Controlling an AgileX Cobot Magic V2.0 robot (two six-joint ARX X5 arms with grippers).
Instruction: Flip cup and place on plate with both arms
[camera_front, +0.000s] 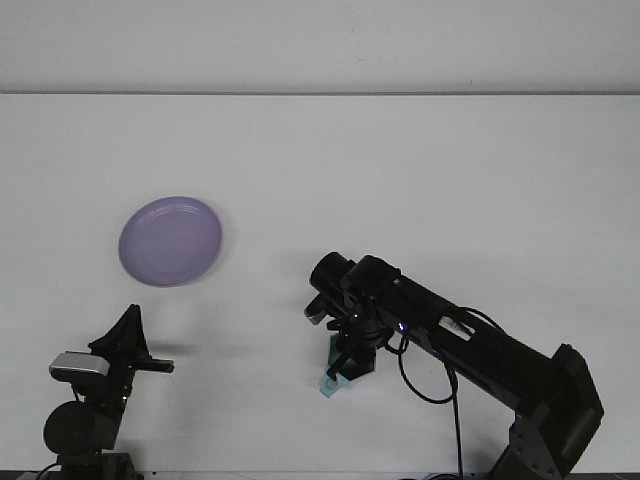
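- the right gripper (342, 368) is clamped on the blue cup (336, 375), low at the table (400, 170) near the front middle.
- the left gripper (128, 335) rests below the purple plate (170, 241); its fingers are closed and empty.

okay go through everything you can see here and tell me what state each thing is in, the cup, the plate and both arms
Cup: held by the right end effector, low near the table's front, mostly hidden.
Plate: empty, flat on the table, far left of the cup.
Right end effector: shut on the cup, arm stretched toward the middle.
Left end effector: holding nothing, parked at front left.
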